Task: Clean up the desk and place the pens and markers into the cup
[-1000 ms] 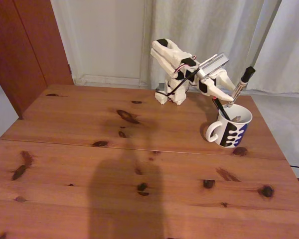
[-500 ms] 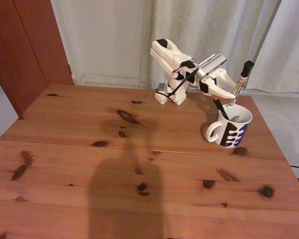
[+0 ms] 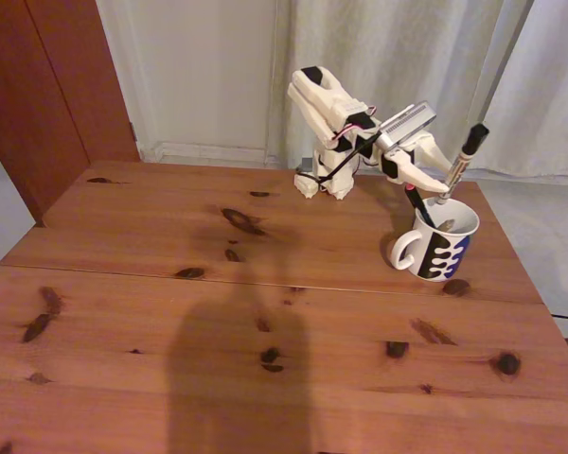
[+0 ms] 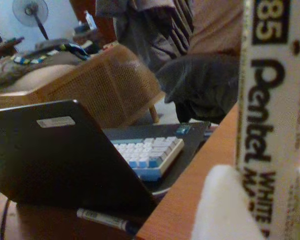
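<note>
The white cup (image 3: 437,248) with dark blue blotches stands at the right back of the desk (image 3: 218,312), handle to the left. A black pen with a red tip (image 3: 416,202) leans out of it. My gripper (image 3: 442,185) is just above the cup's mouth, shut on a white marker (image 3: 457,165) whose black cap points up and to the right. The marker's lower end is at the cup's rim. In the wrist view the marker (image 4: 262,115) fills the right side with black lettering, and a white fingertip (image 4: 225,210) presses against it.
The arm's base (image 3: 324,180) sits at the desk's back edge, with curtains behind it. A dark shadow lies on the front middle of the desk. The wrist view looks past the desk at a laptop (image 4: 65,160), a keyboard (image 4: 147,152), a wicker chair and a person.
The gripper and marker rocked slightly over the cup: the marker stood more upright half a second ago and now leans right again. The cup and pen have not moved.
</note>
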Controlling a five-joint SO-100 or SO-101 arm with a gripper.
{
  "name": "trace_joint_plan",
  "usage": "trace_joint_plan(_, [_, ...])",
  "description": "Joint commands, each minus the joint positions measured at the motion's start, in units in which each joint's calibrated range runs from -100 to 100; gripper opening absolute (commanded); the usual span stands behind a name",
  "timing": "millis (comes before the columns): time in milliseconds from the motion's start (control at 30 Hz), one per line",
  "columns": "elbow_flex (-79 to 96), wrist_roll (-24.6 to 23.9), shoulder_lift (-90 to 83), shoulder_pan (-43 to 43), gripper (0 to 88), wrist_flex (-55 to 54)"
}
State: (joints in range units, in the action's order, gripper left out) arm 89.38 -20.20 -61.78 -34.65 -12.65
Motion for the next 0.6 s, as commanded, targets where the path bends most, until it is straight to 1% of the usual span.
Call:
trace_joint_plan(0, [-6.6,-0.3,4.3,0.3,0.6,-1.8])
trace_joint_plan(433, [-12.6,-0.3,15.2,1.2,0.6,-1.9])
trace_joint_plan(567, [-11.7,-0.8,17.1,1.4,0.6,-5.5])
